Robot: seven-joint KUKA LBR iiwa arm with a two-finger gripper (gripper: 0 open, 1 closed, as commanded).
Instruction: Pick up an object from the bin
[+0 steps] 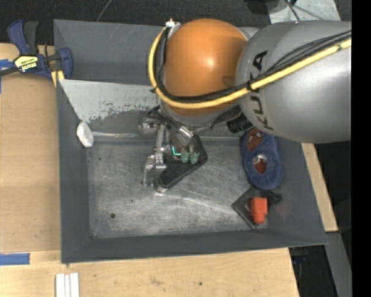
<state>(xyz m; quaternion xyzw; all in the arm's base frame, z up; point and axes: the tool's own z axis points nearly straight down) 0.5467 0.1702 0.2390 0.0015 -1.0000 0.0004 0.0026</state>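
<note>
While the arm is leaning in from the right of the frame, we are seeing its gripper (164,172) hanging low over the middle of the grey metal bin (111,228), right at a flat, black, oblong piece of what looks like hard plastic (180,173). That piece is lying slantwise on the bare floor at the centre of the frame, touching the gripper or just beside it. We are not able to tell how far the gripper is standing open, nor whether it is clamping anything, because the wrist is hiding too much of it.

Well apart, by the right wall, a soft blue fabric pouch shaped like a slipper (264,166) is lying. Below it, a small orange-and-black block (258,209) is sitting in the lower right corner. A little white lump (85,135) is resting at the upper left of the floor.

We are judging the black piece to be light, stiff and rather slippery. It is lying flat, so little edge is offering itself. We are thinking the best hold is across its narrow width, near the middle of its length, so that it is not pivoting or skating away over the smooth metal as the grip closes.
</note>
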